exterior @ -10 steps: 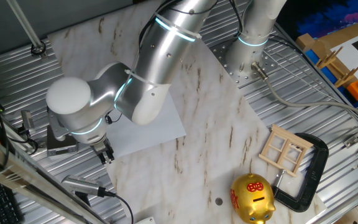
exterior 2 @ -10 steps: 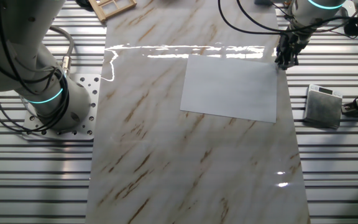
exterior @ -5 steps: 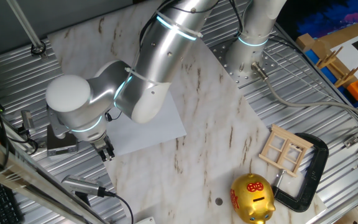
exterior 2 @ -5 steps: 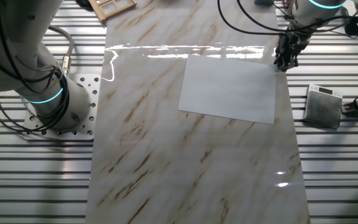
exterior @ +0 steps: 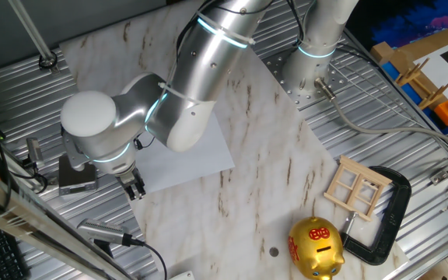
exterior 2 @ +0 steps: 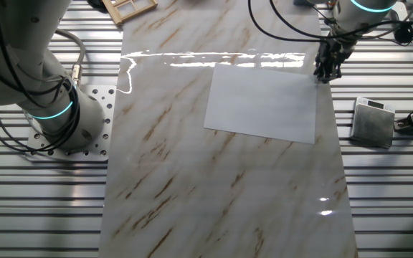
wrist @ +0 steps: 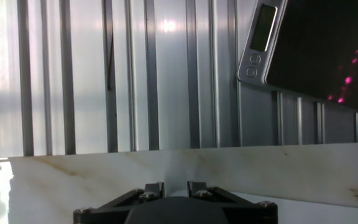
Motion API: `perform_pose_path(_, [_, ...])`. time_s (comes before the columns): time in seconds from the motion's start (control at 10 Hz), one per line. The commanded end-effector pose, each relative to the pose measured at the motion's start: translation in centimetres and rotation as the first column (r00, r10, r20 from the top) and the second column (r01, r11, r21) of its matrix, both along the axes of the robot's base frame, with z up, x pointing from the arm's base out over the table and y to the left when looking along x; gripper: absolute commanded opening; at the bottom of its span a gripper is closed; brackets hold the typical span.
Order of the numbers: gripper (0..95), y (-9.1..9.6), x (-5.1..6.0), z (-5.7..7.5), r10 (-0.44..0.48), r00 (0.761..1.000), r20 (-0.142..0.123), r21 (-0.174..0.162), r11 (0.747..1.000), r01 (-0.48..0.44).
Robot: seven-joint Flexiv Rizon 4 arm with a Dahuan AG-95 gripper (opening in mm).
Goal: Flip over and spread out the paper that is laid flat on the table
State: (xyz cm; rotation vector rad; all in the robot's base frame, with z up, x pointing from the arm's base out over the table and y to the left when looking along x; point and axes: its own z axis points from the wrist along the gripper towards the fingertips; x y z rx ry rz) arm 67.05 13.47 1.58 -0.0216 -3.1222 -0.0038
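Note:
The paper [exterior 2: 260, 104] is a plain white sheet lying flat on the marble-look table [exterior 2: 192, 179], near the table's right edge in that view. In the one fixed view the arm covers much of the paper [exterior: 185, 167]. My gripper [exterior 2: 325, 72] points down at the sheet's far right corner, by the table edge, and its fingers stand close together on that corner. The one fixed view shows the gripper [exterior: 136, 189] under the big wrist joint. The hand view shows only the roots of the fingers [wrist: 154, 188], a narrow gap apart, above the table [wrist: 73, 174].
A small grey square box [exterior 2: 373, 122] sits on the ribbed metal just beyond the table edge, close to the gripper. A gold piggy bank [exterior: 315, 247], a wooden frame [exterior: 356, 189] and a black clamp [exterior: 387, 218] lie at the table's other end. The arm's base [exterior 2: 56, 115] is bolted beside the table.
The gripper has crept a little inward over the table, and the paper has slid a few pixels the same way with it. It still lies flat.

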Motion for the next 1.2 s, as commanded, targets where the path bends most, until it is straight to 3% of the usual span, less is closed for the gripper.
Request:
perform_pose_path(0.1, [0.0, 0.0, 0.0, 0.0, -0.001, 1.000, 0.000, 0.000, 1.000, 0.001])
perform_pose_path(0.7, [0.0, 0.0, -0.1, 0.0, 0.007, 1.000, 0.000, 0.000, 1.000, -0.007])
perform_pose_path(1.2, [0.0, 0.2, -0.3, 1.3, 0.051, 0.999, -0.011, 0.004, 0.999, -0.051])
